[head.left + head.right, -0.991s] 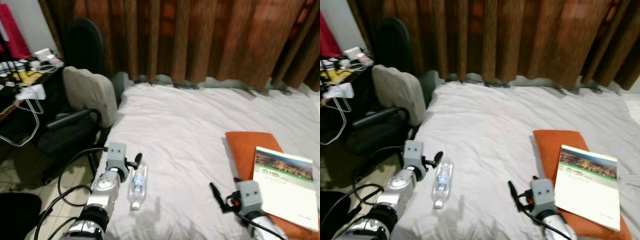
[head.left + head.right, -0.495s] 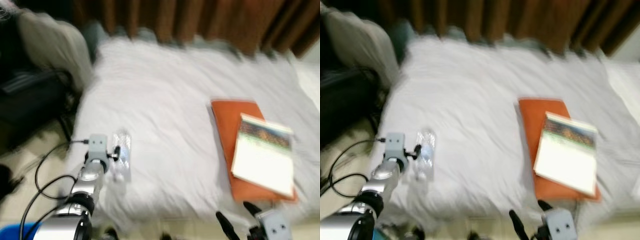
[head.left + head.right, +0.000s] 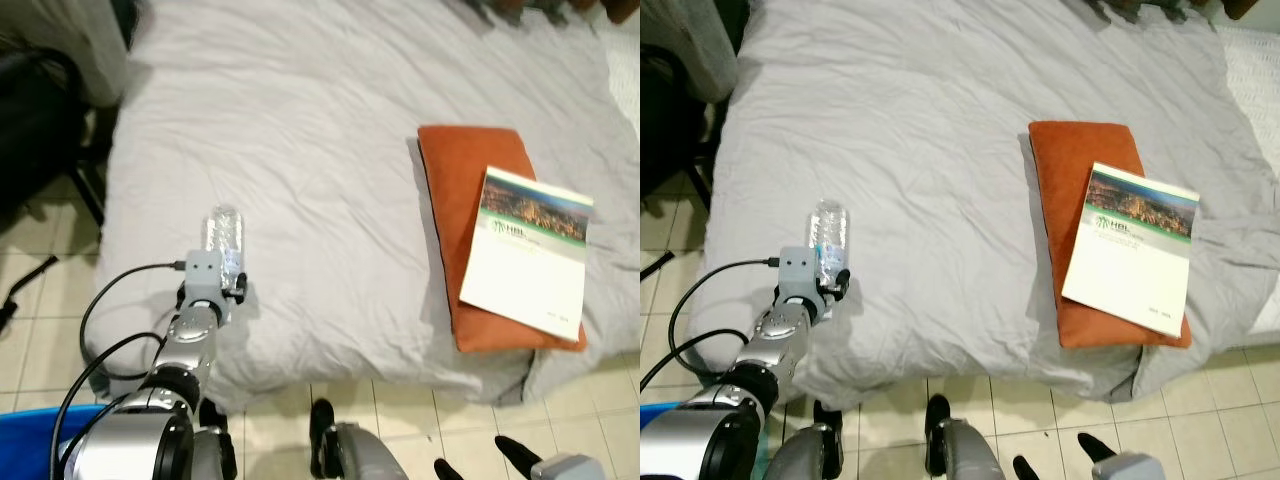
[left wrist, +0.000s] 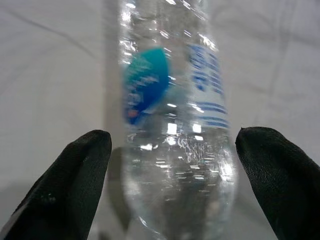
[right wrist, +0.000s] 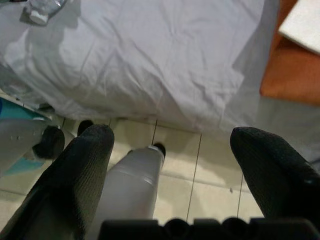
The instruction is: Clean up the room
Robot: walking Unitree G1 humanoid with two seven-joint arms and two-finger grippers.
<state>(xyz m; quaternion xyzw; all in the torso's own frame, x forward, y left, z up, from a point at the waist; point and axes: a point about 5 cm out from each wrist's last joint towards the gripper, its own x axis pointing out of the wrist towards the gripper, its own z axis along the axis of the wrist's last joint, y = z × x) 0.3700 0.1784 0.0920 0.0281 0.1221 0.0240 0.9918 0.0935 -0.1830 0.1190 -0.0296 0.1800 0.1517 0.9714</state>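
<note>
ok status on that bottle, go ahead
Left gripper open, fingers straddling clear plastic water bottle lying on grey bed sheet. Right gripper open over floor tiles. Nothing blocking.

A wide bed covered with a pale grey wrinkled sheet (image 3: 320, 160) takes up most of the frame. At lower left, the silver left arm reaches up from the bottom edge, and its left gripper (image 3: 222, 284) sits at the near end of a clear plastic water bottle (image 3: 222, 232) lying on the sheet close to the bed's left edge. Whether its fingers are parted cannot be made out here. Right of centre lies a flat rust-orange rectangular cushion (image 3: 462, 190), and a white booklet with a green-and-brown photo cover (image 3: 527, 252) rests on top of it, tilted. A black office chair (image 3: 40, 130) stands at upper left. Cream floor tiles (image 3: 420, 420) run along the bottom, where the two black fingertips of the right gripper (image 3: 484, 460) poke up at lower right, spread apart.
</note>
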